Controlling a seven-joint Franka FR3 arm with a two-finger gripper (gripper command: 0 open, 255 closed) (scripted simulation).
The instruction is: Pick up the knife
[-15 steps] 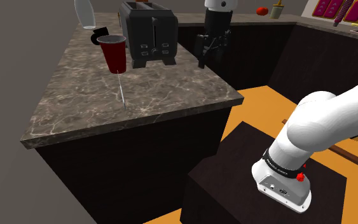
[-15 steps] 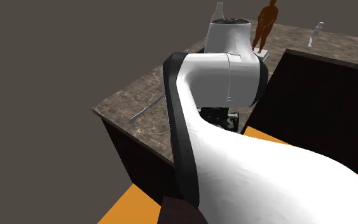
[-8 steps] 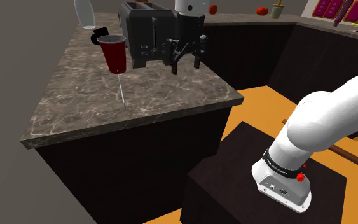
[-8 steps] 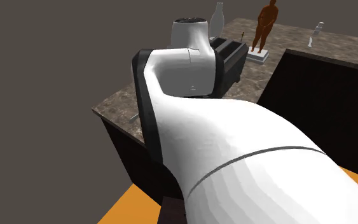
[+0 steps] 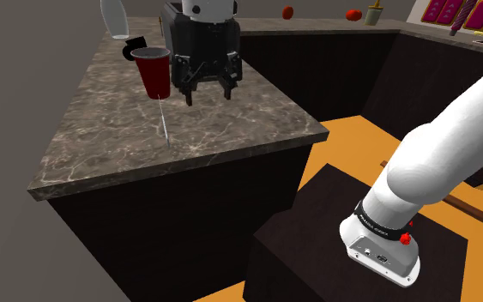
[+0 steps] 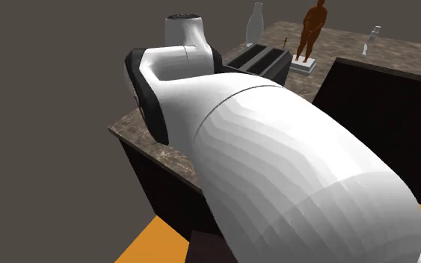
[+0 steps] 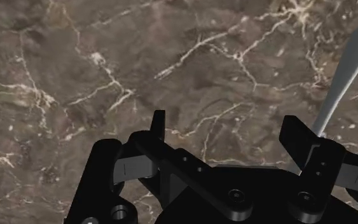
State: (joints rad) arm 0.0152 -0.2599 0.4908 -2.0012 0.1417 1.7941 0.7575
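The knife (image 5: 163,121) is a thin silvery piece lying flat on the brown marble countertop (image 5: 111,137), just in front of a red cup (image 5: 153,73). My gripper (image 5: 207,93) hangs above the counter to the right of the cup and knife in the shoulder view, fingers pointing down and open, holding nothing. Looking down from the wrist, the knife's grey rounded end (image 7: 348,67) lies on the marble outside one fingertip (image 7: 296,135), and only bare stone sits between the fingers of the gripper (image 7: 227,137). My own arm hides the knife in the second exterior view.
A black toaster (image 5: 179,30) stands right behind the gripper, with the red cup close beside it. A pale bottle (image 6: 256,22), a brown figurine (image 6: 313,28) and a small grey object (image 6: 372,39) stand at the counter's far side. The counter edge (image 5: 316,133) drops to an orange floor (image 5: 351,146).
The gripper has swept toward the shoulder view's left, from past the counter's right side to in front of the toaster near the cup. The knife and cup have not moved.
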